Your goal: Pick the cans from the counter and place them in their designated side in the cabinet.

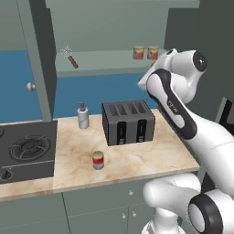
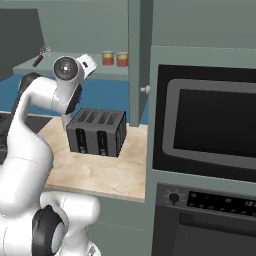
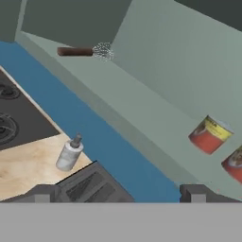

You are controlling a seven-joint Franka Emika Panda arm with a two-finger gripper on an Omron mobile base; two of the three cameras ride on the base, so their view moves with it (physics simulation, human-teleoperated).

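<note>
So at this point two of the cans [image 1: 138, 52] [image 1: 153, 52] were already sitting side by side on the cabinet [image 1: 105, 64] shelf, over toward its right end, upright and just beside each other. From the hand view they looked tilted, but that was just the camera rolling; one showed an orange-red body with a yellowish band [image 3: 210, 135] and the other [image 3: 233, 164] was cut off at the frame edge. A third can [image 1: 98, 160], red with a pale band, stood alone on the counter [image 1: 151, 157], in front of the toaster [image 1: 128, 122] and well apart from it, toward the front edge. The gripper [image 3: 118, 193] was up near the shelf's right end, close to the two shelved cans, with its fingers spread wide and nothing between them. A whisk [image 1: 69, 55] with a brown handle lay on the left part of the shelf, well away from the cans. A pale pump bottle [image 1: 82, 116] stood on the counter left of the toaster, near the blue back wall. The black stove top [image 1: 25, 151] sat left of the counter, and the right base view showed a built-in oven [image 2: 210, 125] just past the counter's right end.
</note>
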